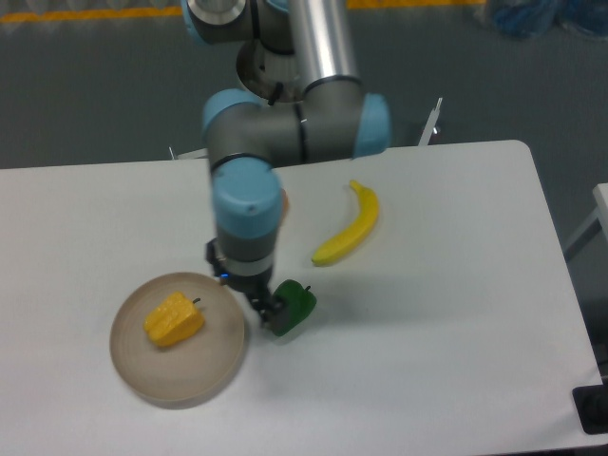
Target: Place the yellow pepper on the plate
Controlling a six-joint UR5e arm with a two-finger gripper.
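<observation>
The yellow pepper (pixel 174 319) lies on its side on the plate (pixel 138 369), a round grey-beige disc at the front left of the table. Nothing touches the pepper. My gripper (pixel 250 291) hangs to the right of the plate, over its right rim and close beside the green pepper (pixel 294 306). Its dark fingers (pixel 272 310) stand open with nothing between them.
A yellow banana (pixel 350 226) lies behind and to the right of the green pepper. An orange piece (pixel 283 203) is almost wholly hidden behind my arm. The table's right edge runs near x 600.
</observation>
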